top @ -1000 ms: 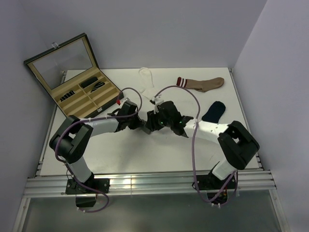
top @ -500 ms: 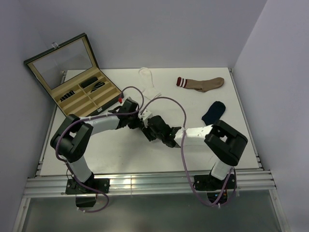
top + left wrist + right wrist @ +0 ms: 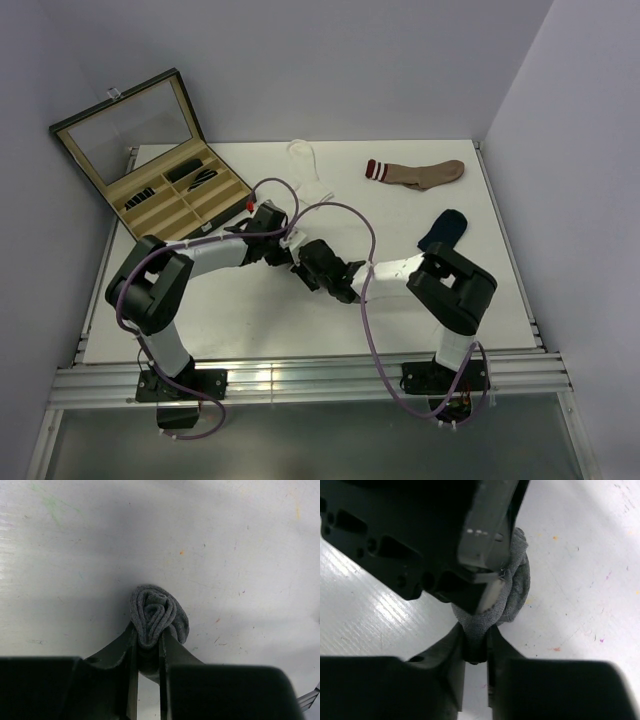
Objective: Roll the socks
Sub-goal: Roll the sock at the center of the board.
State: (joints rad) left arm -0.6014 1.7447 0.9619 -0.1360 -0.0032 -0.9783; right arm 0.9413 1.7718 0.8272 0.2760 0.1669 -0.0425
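Dark grey rolled sock [image 3: 159,617], well inside the white table [image 3: 230,320] edges, is pinched by left gripper [image 3: 148,652] and right gripper [image 3: 476,650]; open black case [image 3: 222,196] holds dark items [image 3: 203,177].

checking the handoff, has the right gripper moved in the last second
Yes. In the top view the right gripper has shifted toward the near side and slightly left, farther from the brown sock, and now pinches the grey sock roll.

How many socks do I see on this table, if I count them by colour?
grey sock, rolled up: 1
white sock: 1
navy sock: 1
tan sock with a striped cuff: 1
Total: 4
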